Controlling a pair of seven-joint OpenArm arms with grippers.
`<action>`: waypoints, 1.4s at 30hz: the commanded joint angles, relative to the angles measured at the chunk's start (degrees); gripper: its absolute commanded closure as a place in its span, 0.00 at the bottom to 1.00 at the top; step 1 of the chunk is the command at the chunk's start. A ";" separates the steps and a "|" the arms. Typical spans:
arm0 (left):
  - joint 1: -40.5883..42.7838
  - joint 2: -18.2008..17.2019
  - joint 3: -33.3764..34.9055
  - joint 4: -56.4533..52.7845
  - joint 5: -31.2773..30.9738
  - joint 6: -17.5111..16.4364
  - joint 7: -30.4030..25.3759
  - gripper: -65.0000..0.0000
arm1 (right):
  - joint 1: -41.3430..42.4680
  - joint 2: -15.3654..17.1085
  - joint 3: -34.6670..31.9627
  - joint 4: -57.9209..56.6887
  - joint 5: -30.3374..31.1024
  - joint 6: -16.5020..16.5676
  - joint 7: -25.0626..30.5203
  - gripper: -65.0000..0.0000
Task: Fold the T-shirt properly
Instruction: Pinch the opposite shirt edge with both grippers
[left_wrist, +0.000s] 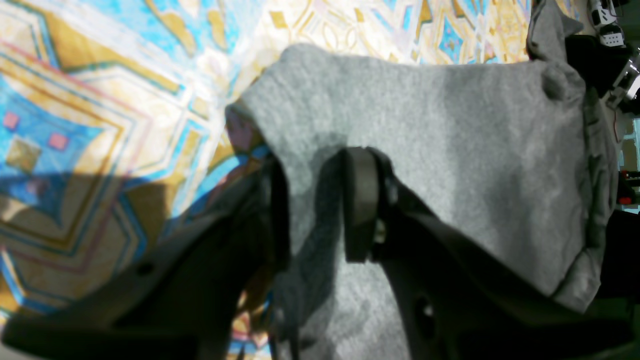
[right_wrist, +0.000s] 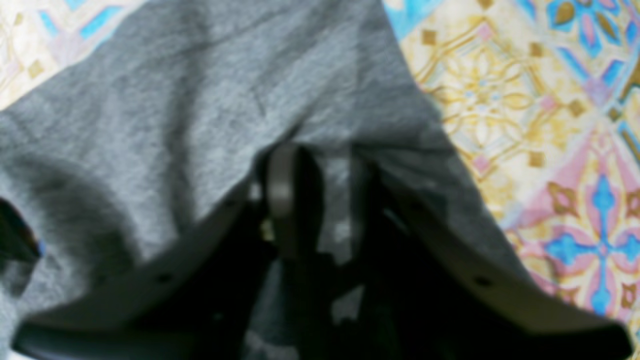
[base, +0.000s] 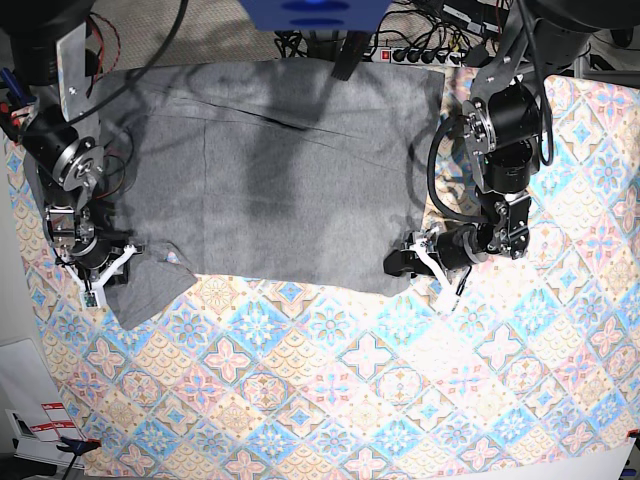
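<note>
1. Lying spread flat on the patterned cloth (base: 400, 400), the grey T-shirt (base: 270, 180) looks soft, light and floppy.
2. Left gripper (left_wrist: 320, 200) has its jaws part open around one near corner of the hem.
3. Right gripper (right_wrist: 320, 200) has fabric between its jaws; whether it has clamped, I cannot tell.
4. Corners seem the best holds.

So the T-shirt (base: 270, 170) lies spread flat on the patterned cloth (base: 350, 400), filling the far half of it. The left gripper (base: 410, 262) sits at the shirt's near corner on the base view's right, the right gripper (base: 110, 265) at the opposite near corner.
</note>
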 joint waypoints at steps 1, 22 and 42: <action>0.58 -1.02 0.40 -0.27 5.88 3.88 4.85 0.72 | 0.69 0.07 -0.02 -0.05 -1.19 0.28 -2.40 0.82; -2.40 2.85 0.40 -0.27 5.53 3.88 4.85 0.94 | -0.18 1.83 3.14 0.12 -1.36 0.28 -2.40 0.93; 4.72 4.17 0.49 26.63 5.44 3.88 9.78 1.00 | -0.18 1.39 3.14 2.50 -1.19 0.28 -2.31 0.94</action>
